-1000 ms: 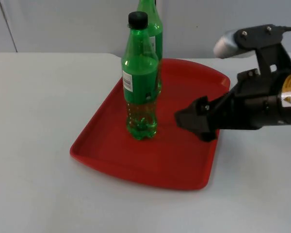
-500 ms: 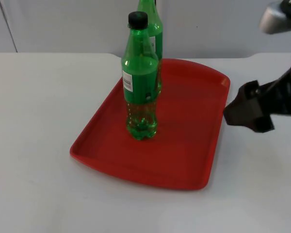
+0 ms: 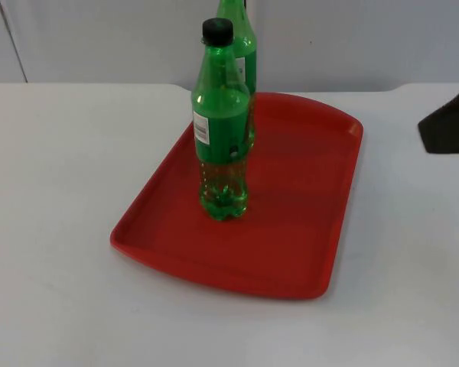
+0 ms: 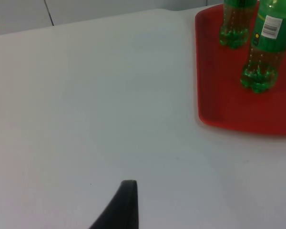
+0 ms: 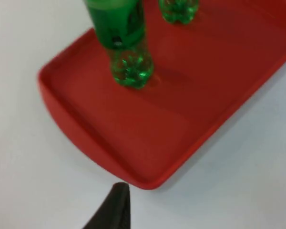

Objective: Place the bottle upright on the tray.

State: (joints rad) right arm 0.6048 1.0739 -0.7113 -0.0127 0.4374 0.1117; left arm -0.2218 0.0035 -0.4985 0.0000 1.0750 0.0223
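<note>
A green bottle (image 3: 221, 130) with a black cap and a white label stands upright on the red tray (image 3: 306, 191), towards its left side. A second green bottle (image 3: 242, 46) stands upright just behind it at the tray's far edge. My right gripper (image 3: 450, 126) is off the tray, at the table's far right, apart from both bottles. The right wrist view looks down on the near bottle (image 5: 124, 43) and the tray's front corner (image 5: 133, 157). My left gripper (image 4: 126, 205) waits over bare table left of the tray (image 4: 219, 95), with both bottles (image 4: 264, 52) beyond.
The white table top (image 3: 61, 153) runs wide on the tray's left and in front of it. The grey partition wall (image 3: 99, 38) closes off the back. The tray's right half holds nothing.
My right gripper has drawn back to the right, from over the tray's right part to the picture's right edge. Both bottles and the tray stay put.
</note>
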